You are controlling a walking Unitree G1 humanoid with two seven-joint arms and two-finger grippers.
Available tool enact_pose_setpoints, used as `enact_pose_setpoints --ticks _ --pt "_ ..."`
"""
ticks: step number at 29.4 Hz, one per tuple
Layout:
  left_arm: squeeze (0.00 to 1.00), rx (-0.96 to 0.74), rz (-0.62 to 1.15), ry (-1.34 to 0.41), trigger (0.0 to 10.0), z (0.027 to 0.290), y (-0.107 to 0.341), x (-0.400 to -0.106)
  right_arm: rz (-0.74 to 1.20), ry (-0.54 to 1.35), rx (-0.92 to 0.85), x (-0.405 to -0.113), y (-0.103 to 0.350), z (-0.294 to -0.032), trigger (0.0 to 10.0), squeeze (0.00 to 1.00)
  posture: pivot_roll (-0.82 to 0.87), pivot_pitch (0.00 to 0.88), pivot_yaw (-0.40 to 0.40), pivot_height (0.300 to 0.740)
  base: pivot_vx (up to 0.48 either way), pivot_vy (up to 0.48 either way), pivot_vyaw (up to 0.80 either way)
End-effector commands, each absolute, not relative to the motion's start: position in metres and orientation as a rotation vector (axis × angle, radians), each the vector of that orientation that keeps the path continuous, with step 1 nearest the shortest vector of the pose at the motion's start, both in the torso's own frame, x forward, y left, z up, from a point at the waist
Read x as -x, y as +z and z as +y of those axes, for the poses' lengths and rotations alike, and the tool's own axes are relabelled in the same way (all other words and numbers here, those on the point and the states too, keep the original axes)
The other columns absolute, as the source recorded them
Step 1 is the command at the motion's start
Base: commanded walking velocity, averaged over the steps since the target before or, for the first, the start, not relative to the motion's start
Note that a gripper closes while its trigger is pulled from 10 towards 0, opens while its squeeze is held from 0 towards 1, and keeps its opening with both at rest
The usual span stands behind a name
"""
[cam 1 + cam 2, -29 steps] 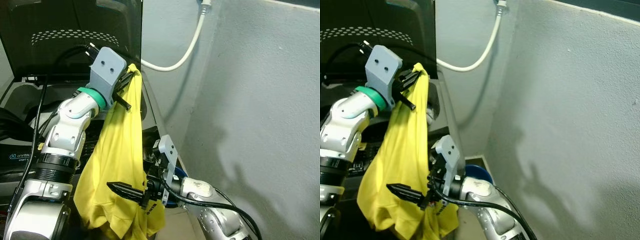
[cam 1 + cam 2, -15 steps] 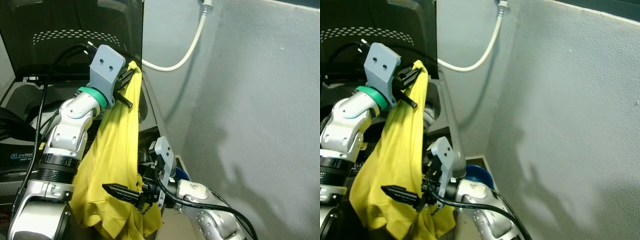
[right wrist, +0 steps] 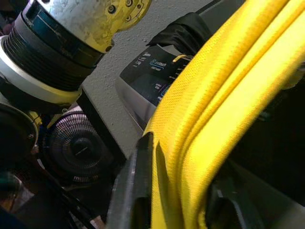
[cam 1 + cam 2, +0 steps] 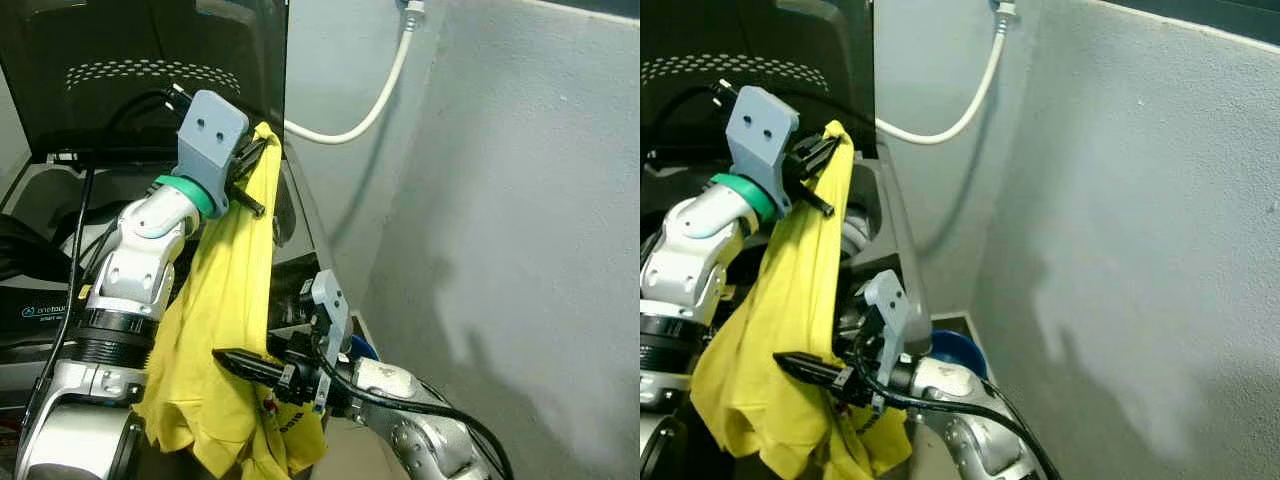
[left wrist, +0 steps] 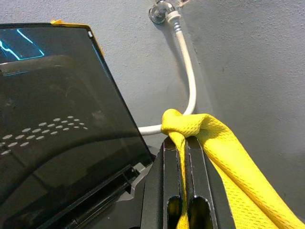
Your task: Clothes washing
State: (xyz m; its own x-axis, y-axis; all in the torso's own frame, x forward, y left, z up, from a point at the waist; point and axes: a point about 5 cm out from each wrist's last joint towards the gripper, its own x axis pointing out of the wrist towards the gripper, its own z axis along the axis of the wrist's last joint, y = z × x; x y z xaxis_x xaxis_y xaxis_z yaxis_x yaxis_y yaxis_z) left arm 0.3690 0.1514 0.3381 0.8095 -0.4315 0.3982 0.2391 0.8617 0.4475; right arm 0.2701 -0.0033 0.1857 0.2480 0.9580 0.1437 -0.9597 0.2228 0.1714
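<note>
A yellow shirt [image 4: 235, 300] hangs in front of the open top-loading washing machine [image 4: 45, 185]. My left gripper [image 4: 257, 160] is raised beside the machine's dark lid [image 4: 150, 60] and is shut on the shirt's bunched top [image 5: 190, 129]. Lower down, my right gripper [image 4: 228, 360] points left across the shirt's lower half. It is open, and folds of the fabric [image 3: 209, 109] run between its fingers [image 3: 131, 191]. One black finger [image 4: 245, 364] lies in front of the cloth; the other is hidden behind it.
A grey wall [image 4: 520, 250] stands close on the right, with a white hose [image 4: 370, 105] curving down from a tap. A blue basin [image 4: 362, 347] sits on the floor behind my right arm. Dark laundry [image 4: 18, 250] lies at the machine's left, above its control panel [image 4: 40, 310].
My right gripper has hardly moved at the shirt's lower half, which hangs about as low as before. The left gripper has held the top still.
</note>
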Motion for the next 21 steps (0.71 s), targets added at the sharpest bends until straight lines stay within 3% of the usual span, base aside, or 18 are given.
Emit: enact_pose_setpoints --ticks 1,21 --pt "0.00 -0.381 -0.538 -0.346 10.0 0.1531 0.3432 -0.3663 0.001 1.351 -0.264 -0.2650 0.1853 -0.0003 0.0 0.00 0.01 0.000 -0.048 0.740 0.000 0.000 0.00" --pt "0.00 -0.385 -0.519 -0.337 10.0 0.1551 0.3356 -0.3664 -0.002 1.337 -0.291 -0.2689 0.1902 -0.0058 0.0 0.00 0.01 0.020 -0.051 0.740 0.000 0.000 0.00"
